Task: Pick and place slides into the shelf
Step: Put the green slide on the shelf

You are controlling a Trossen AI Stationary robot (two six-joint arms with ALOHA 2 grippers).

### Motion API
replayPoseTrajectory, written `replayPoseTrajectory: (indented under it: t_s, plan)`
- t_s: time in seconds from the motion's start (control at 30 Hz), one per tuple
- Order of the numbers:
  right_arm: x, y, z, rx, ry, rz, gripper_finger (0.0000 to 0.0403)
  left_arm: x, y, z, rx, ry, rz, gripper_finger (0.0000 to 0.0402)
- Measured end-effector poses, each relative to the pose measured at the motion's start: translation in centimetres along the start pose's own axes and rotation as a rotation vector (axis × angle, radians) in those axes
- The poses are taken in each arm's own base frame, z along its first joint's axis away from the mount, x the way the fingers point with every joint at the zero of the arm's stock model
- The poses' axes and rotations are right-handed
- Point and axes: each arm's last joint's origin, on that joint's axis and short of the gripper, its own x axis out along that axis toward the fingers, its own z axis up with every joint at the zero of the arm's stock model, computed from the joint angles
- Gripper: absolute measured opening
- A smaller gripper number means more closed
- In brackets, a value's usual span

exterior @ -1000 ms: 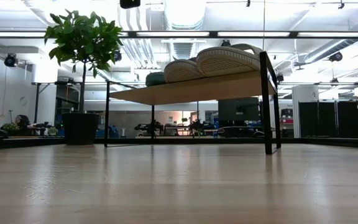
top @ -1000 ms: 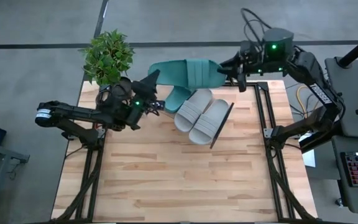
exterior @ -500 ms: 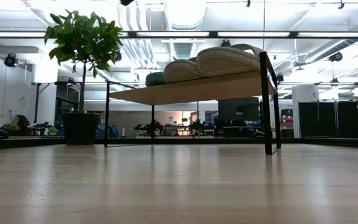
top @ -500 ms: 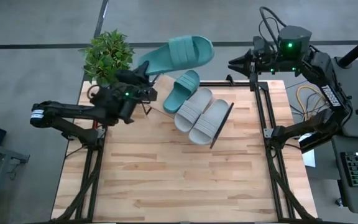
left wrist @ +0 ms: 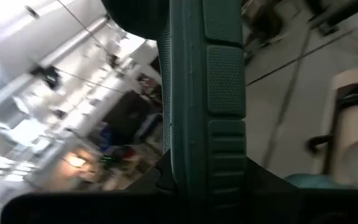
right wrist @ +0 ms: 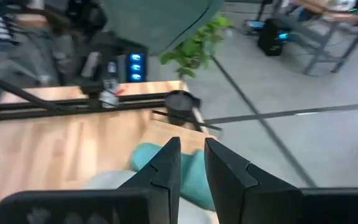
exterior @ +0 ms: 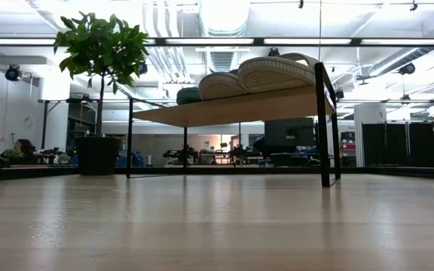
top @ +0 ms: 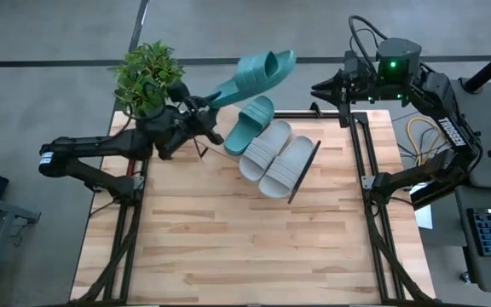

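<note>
My left gripper (top: pixel 205 107) is shut on a teal-green slide (top: pixel 254 72), held high over the table's far edge; its ribbed sole shows in the left wrist view (left wrist: pixel 207 74). My right gripper (top: pixel 318 95) hangs to the right of it, narrowly open and empty (right wrist: pixel 191 155). On the slanted shelf (top: pixel 307 166) the other teal slide (top: pixel 250 124) and two grey slides (top: pixel 267 147) (top: pixel 289 166) lie side by side on their soles. In the low view the shelf board (exterior: pixel 232 109) carries them above the table. My left gripper pinches the slide's strapless heel end (left wrist: pixel 207 168) between its two fingers, one on the sole and one on the footbed. The fingers come slanting from the table's left and lie along the slide. The slide is lifted clear, tilted, its strap end (top: pixel 273 61) pointing far right.
A potted plant (top: pixel 147 77) stands at the table's far left corner, close beside my left gripper. The black frame rails (top: pixel 361 162) run along the table's right side. The bare wooden tabletop (top: pixel 245 247) stretches toward the near edge.
My right gripper has hardly moved, and the teal slide is now clear of it. My left gripper has turned in place with the slide, which has swung up from level and turned onto its side.
</note>
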Motion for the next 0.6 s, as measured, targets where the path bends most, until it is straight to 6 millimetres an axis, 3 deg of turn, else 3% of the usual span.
replayPoseTrajectory:
  t_s: [0.27, 0.47, 0.6]
  plan:
    - [-0.8, -0.2, 0.0, -0.140, 0.015, -0.112, 0.0065, 0.0, -1.1, -1.4, -0.160, 0.172, -0.017, 0.0047]
    - [-0.6, 0.1, 0.0, -0.412, -0.003, -0.009, 0.0073, 0.1, -2.1, -2.4, -0.148, 0.290, 0.030, 0.0047]
    - [0.3, 0.1, 0.2, -0.531, -0.031, 0.040, 0.0104, 0.1, -2.5, -2.6, -0.175, 0.297, -0.003, 0.0047]
